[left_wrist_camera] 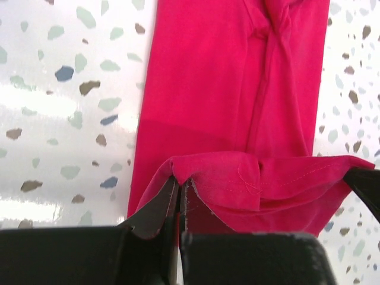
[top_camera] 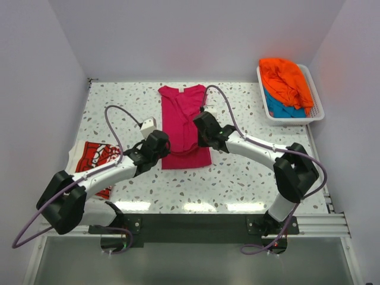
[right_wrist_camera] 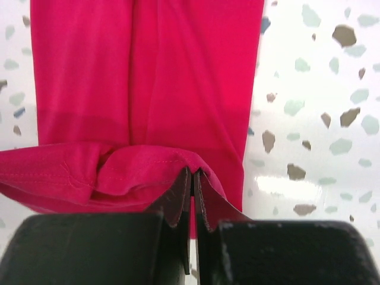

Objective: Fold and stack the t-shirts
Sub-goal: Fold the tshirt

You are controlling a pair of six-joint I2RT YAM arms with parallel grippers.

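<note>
A magenta-pink t-shirt (top_camera: pixel 183 119) lies lengthwise in the middle of the table, folded into a narrow strip. My left gripper (left_wrist_camera: pixel 178 181) is shut on the left corner of its near hem (left_wrist_camera: pixel 237 178), which is lifted off the table. My right gripper (right_wrist_camera: pixel 192 172) is shut on the hem's right corner (right_wrist_camera: pixel 148 163). From above, both grippers (top_camera: pixel 160 142) (top_camera: pixel 205 127) sit at the strip's two sides, over its near half. A red t-shirt with white lettering (top_camera: pixel 95 159) lies at the left table edge. An orange t-shirt (top_camera: pixel 286 80) and a teal-blue one (top_camera: pixel 279 108) are in the basket.
The white slatted basket (top_camera: pixel 317 110) stands at the far right corner of the speckled table (top_camera: pixel 237 178). Walls close in the left, back and right sides.
</note>
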